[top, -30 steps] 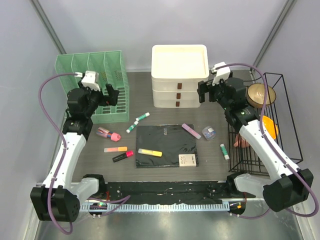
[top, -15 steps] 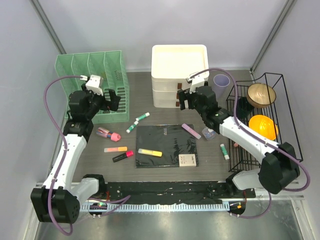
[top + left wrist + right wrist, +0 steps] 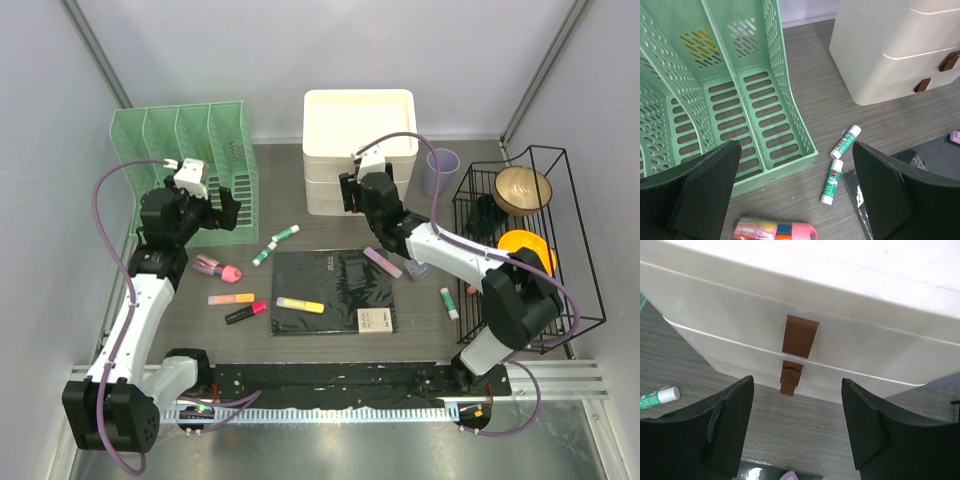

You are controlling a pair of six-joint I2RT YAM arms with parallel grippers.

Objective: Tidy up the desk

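We hold both grippers empty and spread wide over the desk.

Our right gripper [image 3: 796,390] gapes wide, framing the brown tabs [image 3: 800,336] of the white drawer unit [image 3: 865,330] at 12 o'clock. Our left gripper [image 3: 795,150], even wider, hangs above two glue sticks [image 3: 845,141] beside the green file rack [image 3: 715,75]. Only the top view shows the whole desk [image 3: 330,228], under everything, with the black notebook [image 3: 333,290] at its centre and the rail [image 3: 330,378] at 6 o'clock.

Plain pale grey walls [image 3: 250,50] close in three sides, with slanting metal corner posts [image 3: 97,47].
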